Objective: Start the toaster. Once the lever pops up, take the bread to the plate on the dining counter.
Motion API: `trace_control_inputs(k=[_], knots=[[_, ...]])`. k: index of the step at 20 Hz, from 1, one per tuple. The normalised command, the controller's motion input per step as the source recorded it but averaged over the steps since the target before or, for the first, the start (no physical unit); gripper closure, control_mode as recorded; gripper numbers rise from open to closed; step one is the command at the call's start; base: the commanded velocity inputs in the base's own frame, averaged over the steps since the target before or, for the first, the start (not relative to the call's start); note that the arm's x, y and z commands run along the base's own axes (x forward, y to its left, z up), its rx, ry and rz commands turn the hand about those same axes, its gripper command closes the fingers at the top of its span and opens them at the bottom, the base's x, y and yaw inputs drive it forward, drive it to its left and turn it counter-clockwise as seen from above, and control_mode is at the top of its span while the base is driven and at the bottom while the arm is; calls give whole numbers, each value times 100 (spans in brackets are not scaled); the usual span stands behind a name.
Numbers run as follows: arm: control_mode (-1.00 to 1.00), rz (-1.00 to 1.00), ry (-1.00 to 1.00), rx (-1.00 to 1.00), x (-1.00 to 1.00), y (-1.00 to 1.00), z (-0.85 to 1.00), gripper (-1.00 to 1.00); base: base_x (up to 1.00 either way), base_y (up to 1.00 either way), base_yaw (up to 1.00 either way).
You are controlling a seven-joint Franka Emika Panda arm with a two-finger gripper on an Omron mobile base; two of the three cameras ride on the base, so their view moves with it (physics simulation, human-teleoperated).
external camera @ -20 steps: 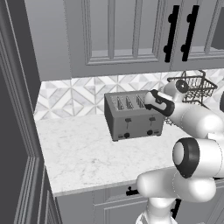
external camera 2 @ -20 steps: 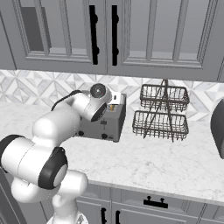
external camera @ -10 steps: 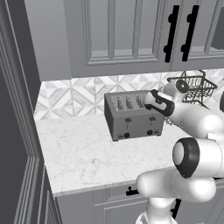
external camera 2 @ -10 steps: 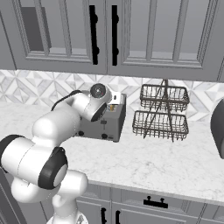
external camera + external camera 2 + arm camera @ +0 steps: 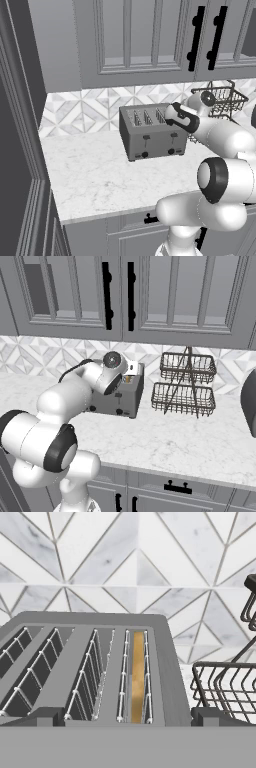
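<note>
Grey four-slot toaster [image 5: 150,135] upright on marble worktop, tan bread [image 5: 137,674] sunk in its rightmost slot

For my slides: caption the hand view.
Bread sits in the toaster's rightmost slot, wire basket beside it.

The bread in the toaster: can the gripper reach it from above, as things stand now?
Probably yes. The bread sits low in the rightmost slot of the toaster, nothing covers that slot, and the open gripper is just above it. The narrow wire guides may hinder the fingers.

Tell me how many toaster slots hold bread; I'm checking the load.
1: the bread sits in the rightmost slot of the toaster in the hand view; the other three look empty.
</note>
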Motion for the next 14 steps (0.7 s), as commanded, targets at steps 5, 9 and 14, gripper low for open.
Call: trace_control_inputs(k=[5, 9, 14], knots=[[-100, 0, 0, 0, 0, 0, 0, -100, 0, 0, 0], [-100, 0, 0, 0, 0, 0, 0, -100, 0, 0, 0], [-100, 0, 0, 0, 0, 0, 0, -100, 0, 0, 0]])
